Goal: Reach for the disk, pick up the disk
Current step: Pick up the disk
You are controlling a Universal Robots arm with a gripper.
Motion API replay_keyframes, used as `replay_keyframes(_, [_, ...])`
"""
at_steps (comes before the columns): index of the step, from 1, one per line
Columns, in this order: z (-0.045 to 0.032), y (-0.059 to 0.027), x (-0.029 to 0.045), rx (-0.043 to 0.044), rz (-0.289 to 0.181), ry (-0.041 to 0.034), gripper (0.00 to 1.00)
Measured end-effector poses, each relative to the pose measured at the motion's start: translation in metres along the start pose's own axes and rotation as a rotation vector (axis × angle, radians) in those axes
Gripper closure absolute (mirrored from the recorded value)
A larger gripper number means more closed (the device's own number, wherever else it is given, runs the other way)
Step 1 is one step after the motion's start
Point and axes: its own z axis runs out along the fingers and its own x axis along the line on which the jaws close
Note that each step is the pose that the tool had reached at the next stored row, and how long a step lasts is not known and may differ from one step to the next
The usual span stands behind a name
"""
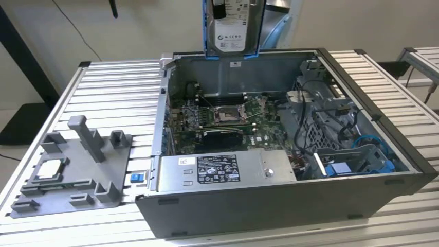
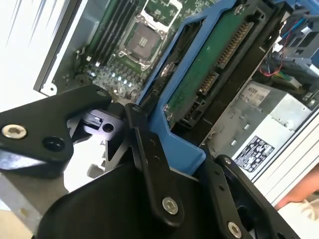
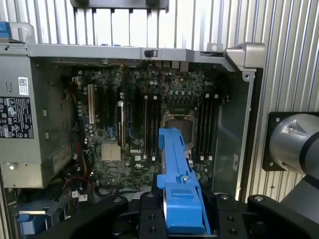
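Note:
The disk (image 1: 233,28) hangs upright above the back wall of the open computer case (image 1: 384,175). Its white label faces the exterior view, and blue rails run down both of its edges. In the second wrist view the disk (image 2: 209,79) shows its green circuit board inside the blue frame. My gripper (image 2: 184,167) is shut on its upper end, with black fingers (image 2: 149,159) pressed on either side. In the first wrist view the disk (image 3: 177,164) appears edge-on as a blue rail, clamped in the gripper (image 3: 184,211) high over the motherboard.
Below lies the motherboard (image 1: 226,116) with an open CPU socket (image 3: 177,122). A grey box with a black-and-white label (image 1: 219,170) sits at the case front. A grey fixture holding a small square chip (image 1: 51,170) stands on the slatted table (image 1: 116,87) at the exterior view's left.

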Motion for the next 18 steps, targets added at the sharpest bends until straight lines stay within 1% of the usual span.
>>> replay_keyframes(12, [0.0103,-0.0463,0.0002,0.0000,0.000,0.0001,1.00])
replay_keyframes(18, [0.0149,-0.0732,0.0003,-0.0004,0.000,0.0001,1.00])
